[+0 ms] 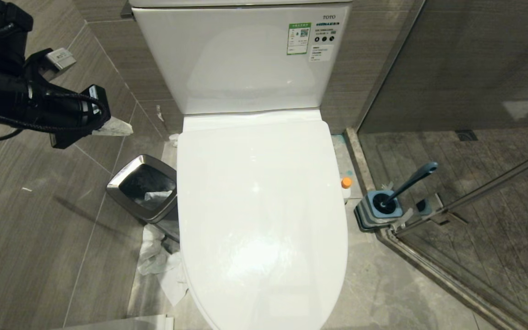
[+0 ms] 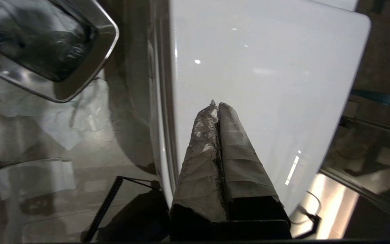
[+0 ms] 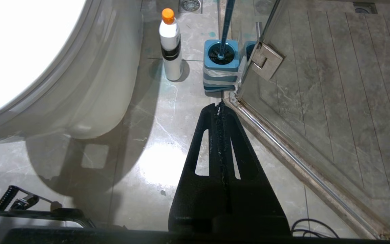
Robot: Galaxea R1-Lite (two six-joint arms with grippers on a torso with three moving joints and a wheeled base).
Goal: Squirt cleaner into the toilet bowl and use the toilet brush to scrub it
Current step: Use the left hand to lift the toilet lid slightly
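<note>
A: Largest item first?

B: One toilet bowl [image 1: 259, 206], white, glossy. Its lid is down over the seat, so the inside is hidden. One cistern [image 1: 241, 55] stands behind it with two stickers near its upper corner.

A: Next?

B: One waste bin [image 1: 142, 188], square, steel-rimmed, on the floor just beside the bowl's left edge, with something pale inside. White paper [image 1: 161, 266] lies crumpled on the floor by the bin's front.

A: The brush?

B: One toilet brush [image 1: 408, 183], slate-blue handle tilted, bristle head seated in one square blue holder [image 1: 378, 213]. The holder stands on the floor to the bowl's right, against the corner of the glass shower door.

A: The cleaner?

B: One cleaner [image 3: 170, 44], a white bottle with an orange cap, upright on the floor between the bowl's right edge and the holder, touching neither.

A: Pincers?

B: Two. The left pincer [image 2: 218, 103], tape-wrapped, is clenched with nothing in it and hangs to the left of the bowl. The right pincer [image 3: 220, 105], black, is clenched and empty above the floor, near the holder.
</note>
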